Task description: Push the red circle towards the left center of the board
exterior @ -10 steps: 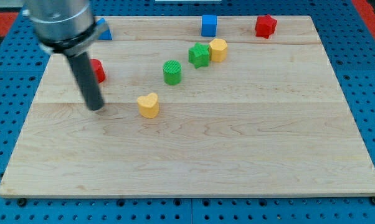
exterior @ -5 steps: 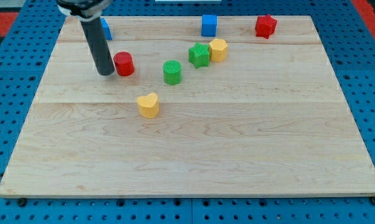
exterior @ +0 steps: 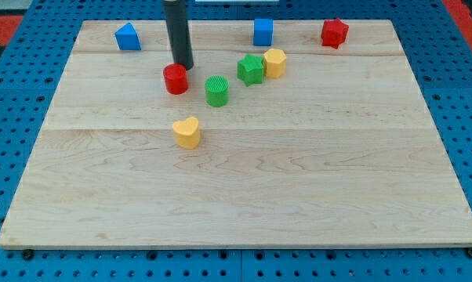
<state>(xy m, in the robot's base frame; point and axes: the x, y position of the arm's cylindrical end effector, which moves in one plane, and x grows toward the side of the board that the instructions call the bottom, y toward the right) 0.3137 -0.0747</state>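
The red circle (exterior: 175,79) stands on the wooden board (exterior: 236,188), upper left of centre. My tip (exterior: 182,66) is just above it toward the view's top, touching or almost touching its upper right rim. The dark rod rises straight up and out of the view's top edge. A green circle (exterior: 216,91) stands a short way to the red circle's right.
A blue triangular block (exterior: 127,37) sits at the top left. A blue cube (exterior: 263,32) and a red star (exterior: 334,33) sit along the top edge. A green star (exterior: 251,69) touches a yellow hexagon (exterior: 274,62). A yellow heart (exterior: 186,132) lies below the red circle.
The rod has swung from the red circle's left, up and round to its top. The red circle has slid to the right, closer to the green circle.
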